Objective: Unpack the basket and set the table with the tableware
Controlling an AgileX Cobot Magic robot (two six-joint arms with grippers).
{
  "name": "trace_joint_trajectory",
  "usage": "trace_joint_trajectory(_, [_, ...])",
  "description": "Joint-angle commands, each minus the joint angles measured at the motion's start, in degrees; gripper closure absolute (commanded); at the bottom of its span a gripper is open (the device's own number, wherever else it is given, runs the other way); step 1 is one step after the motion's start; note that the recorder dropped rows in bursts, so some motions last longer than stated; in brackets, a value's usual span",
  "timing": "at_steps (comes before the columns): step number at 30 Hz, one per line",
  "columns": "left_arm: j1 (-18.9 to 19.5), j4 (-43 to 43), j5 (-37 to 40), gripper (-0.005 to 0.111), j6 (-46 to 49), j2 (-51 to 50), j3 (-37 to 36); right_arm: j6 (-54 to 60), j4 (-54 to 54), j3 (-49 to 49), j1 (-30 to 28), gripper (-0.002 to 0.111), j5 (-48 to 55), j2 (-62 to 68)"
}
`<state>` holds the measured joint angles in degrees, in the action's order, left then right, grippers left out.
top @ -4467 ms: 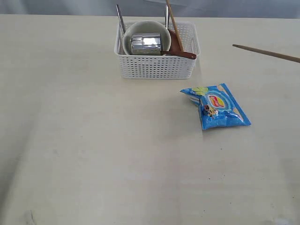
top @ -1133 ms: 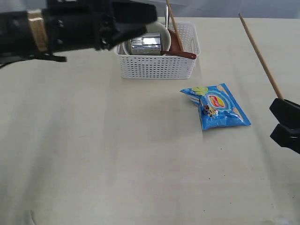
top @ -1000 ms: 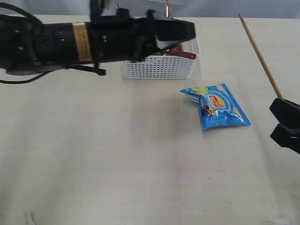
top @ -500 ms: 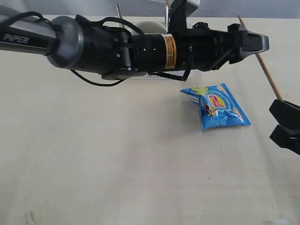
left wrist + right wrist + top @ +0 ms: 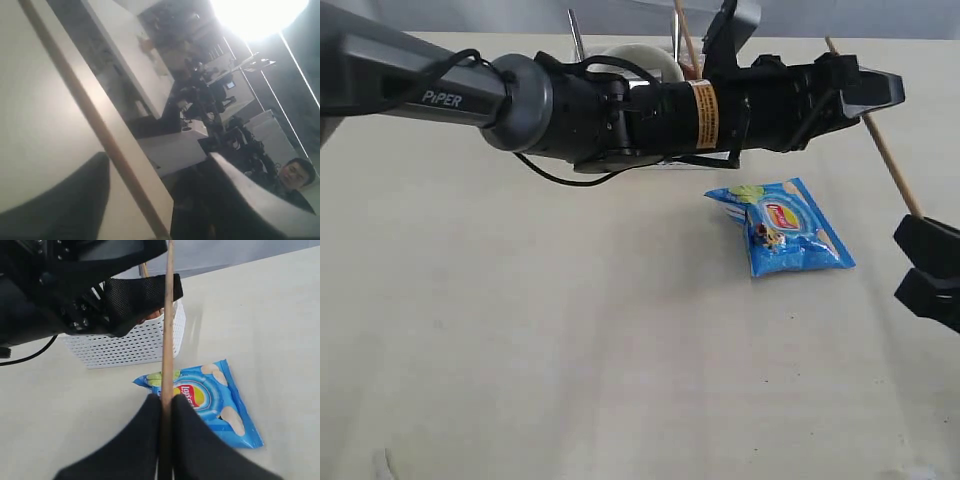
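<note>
My right gripper (image 5: 920,262) (image 5: 167,440) is shut on the lower end of a thin wooden chopstick (image 5: 875,130) (image 5: 168,315), holding it slanted up above the table (image 5: 520,330) at the right edge. My left arm reaches across in front of the basket (image 5: 135,345). Its gripper (image 5: 875,95) (image 5: 157,160) stands open around the chopstick's (image 5: 95,125) upper part, close to one finger, with a gap on the other side. Above the arm I see the cream bowl's rim (image 5: 630,52), a steel knife (image 5: 576,32), a fork handle (image 5: 675,28) and a second chopstick (image 5: 686,40). The rest of the tableware is hidden.
A blue chip bag (image 5: 785,228) (image 5: 205,395) lies on the table in front of the basket, below the held chopstick. The left arm (image 5: 620,110) spans the back of the table from left to right.
The left arm has swung right across the basket until its gripper straddles the chopstick. The right gripper has come down and turned with the chopstick, and is now still.
</note>
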<state>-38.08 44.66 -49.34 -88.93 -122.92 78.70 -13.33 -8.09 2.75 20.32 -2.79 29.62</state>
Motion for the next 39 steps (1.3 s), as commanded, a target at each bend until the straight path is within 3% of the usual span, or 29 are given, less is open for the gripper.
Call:
trace_joint_trajectory(1, [-0.4,-0.2,-0.7,0.075,-1.0,-0.2,0.6,0.8,0.5,-0.1,0.0,0.109,1.0,-0.2])
trace_joint_trajectory(5, [-0.4,-0.2,-0.7,0.107,-1.0,-0.2,0.6,0.8,0.5,-0.1,0.0,0.109,1.4,-0.2])
trace_joint_trajectory(11, [-0.4,0.0,-0.7,0.107,-1.0,-0.2,0.6,0.5,0.5,-0.1,0.0,0.106,2.3,-0.2])
trace_joint_trajectory(13, [-0.4,0.0,-0.7,0.107,-1.0,-0.2,0.6,0.5,0.5,-0.1,0.0,0.096,2.8,-0.2])
trace_joint_trajectory(17, [-0.4,0.4,-0.5,0.107,-0.9,-0.2,0.6,-0.4,0.4,-0.1,0.0,0.056,2.3,-0.2])
trace_joint_trajectory(19, [-0.4,1.2,-0.1,0.107,-0.9,-0.2,0.6,-0.4,0.4,0.0,0.0,0.045,1.7,-0.2])
trace_joint_trajectory(23, [-0.4,2.9,-0.1,0.107,-0.9,-0.2,0.6,-1.1,0.1,4.5,0.0,0.047,6.0,-0.2])
trace_joint_trajectory(32, [-0.4,2.9,-0.3,0.107,-0.9,-0.2,0.6,-2.3,1.7,21.3,0.0,0.05,27.7,8.0])
trace_joint_trajectory(39, [-0.4,2.8,-0.3,0.107,0.3,0.2,0.6,-3.4,2.1,23.1,-0.2,0.05,27.3,20.1])
